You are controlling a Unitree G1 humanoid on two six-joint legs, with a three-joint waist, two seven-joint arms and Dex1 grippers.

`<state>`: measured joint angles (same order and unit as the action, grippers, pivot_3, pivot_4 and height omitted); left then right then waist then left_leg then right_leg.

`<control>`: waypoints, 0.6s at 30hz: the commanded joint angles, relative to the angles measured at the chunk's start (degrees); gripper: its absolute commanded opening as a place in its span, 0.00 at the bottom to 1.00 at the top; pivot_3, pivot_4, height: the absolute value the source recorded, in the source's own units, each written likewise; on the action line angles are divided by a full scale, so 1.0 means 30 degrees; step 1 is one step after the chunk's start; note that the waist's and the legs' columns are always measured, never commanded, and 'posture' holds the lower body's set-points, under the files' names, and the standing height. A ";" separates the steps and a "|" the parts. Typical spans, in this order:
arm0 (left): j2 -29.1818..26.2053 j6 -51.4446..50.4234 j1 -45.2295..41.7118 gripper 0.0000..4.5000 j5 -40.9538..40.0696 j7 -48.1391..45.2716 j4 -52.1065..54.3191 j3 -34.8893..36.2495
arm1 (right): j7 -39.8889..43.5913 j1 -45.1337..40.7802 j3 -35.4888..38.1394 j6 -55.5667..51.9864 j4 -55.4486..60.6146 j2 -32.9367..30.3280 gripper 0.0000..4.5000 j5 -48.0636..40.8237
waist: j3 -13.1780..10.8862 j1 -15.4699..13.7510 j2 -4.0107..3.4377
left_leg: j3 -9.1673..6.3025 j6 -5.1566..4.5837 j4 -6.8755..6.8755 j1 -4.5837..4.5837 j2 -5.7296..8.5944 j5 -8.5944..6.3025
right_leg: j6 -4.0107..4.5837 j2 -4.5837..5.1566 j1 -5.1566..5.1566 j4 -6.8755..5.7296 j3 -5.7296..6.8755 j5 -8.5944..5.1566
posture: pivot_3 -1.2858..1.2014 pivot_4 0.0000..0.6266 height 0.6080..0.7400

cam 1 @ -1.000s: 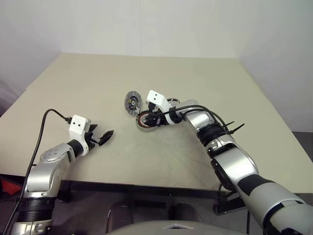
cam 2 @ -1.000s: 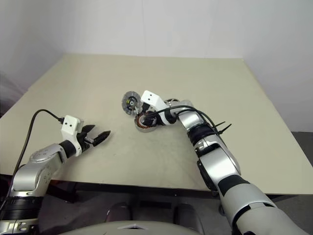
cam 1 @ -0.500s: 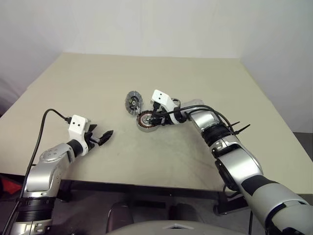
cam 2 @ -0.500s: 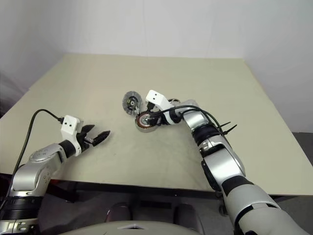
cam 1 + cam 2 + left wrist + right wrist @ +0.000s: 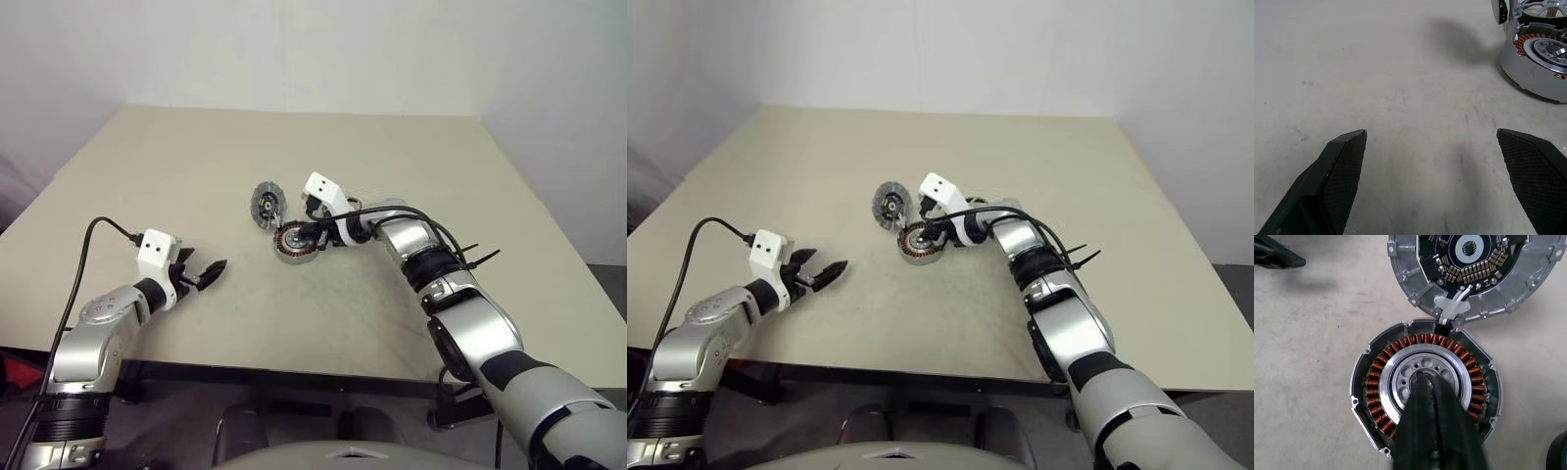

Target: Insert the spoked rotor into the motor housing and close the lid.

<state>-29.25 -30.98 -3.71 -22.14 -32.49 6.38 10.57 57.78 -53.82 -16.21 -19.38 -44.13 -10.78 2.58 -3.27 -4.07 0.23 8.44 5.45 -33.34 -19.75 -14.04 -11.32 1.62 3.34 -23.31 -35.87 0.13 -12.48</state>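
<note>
The motor housing, a silver cup with a ring of copper windings, lies near the table's middle. My right gripper is shut, its fingertips together over the housing's metallic centre, with nothing seen between them. The lid stands tilted just behind the housing, its circuit-board face towards the gripper, joined to the housing by white wires. A silver-spoked part, apparently the spoked rotor, lies just behind the housing. My left gripper hovers open over bare table at the front left, far from the parts.
The beige table has bare surface on all sides of the parts. Its front edge runs just below my left arm. A black cable trails from the left wrist.
My right gripper's fingers have closed together over the housing's centre and its wrist has tilted slightly. The left arm, housing and lid have stayed put.
</note>
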 commanded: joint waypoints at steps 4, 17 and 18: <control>-0.0215 0.0372 -0.0254 1.00 0.0064 -0.0127 0.0350 0.0145 | -0.0934 -0.0703 0.0490 0.0032 0.0163 0.0305 0.01 -0.0207 | 0.0000 0.0004 0.0000 | 0.0000 0.0001 0.0001 0.0001 0.0000 0.0000 | 0.0000 0.0000 0.0000 -0.0001 -0.0001 0.0000 | 0.52 0.00 1.00; -0.0249 0.0348 -0.0194 1.00 0.0109 -0.0118 0.0307 0.0292 | -0.1390 0.1787 -0.0551 -0.1035 0.1594 0.0699 0.01 0.0256 | 0.0009 0.0001 0.0012 | 0.0001 0.0003 0.0009 0.0009 0.0002 0.0001 | -0.0002 -0.0001 0.0018 0.0009 -0.0006 0.0000 | 0.52 0.00 1.00; -0.0246 0.0337 -0.0205 1.00 0.0109 -0.0113 0.0295 0.0299 | -0.1534 0.1695 -0.0428 -0.1103 0.1578 0.0718 0.01 0.0224 | 0.0008 0.0004 0.0012 | 0.0001 0.0003 0.0009 0.0014 0.0002 0.0001 | -0.0002 -0.0001 0.0020 0.0009 -0.0005 0.0000 | 0.52 0.00 1.00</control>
<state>-29.28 -30.98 -3.72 -21.73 -32.50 6.33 10.58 52.85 -49.34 -16.54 -21.43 -39.97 -9.00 2.88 -3.25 -4.06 0.26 8.45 5.46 -33.32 -19.70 -14.04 -11.32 1.62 3.34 -23.25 -35.84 0.11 -12.48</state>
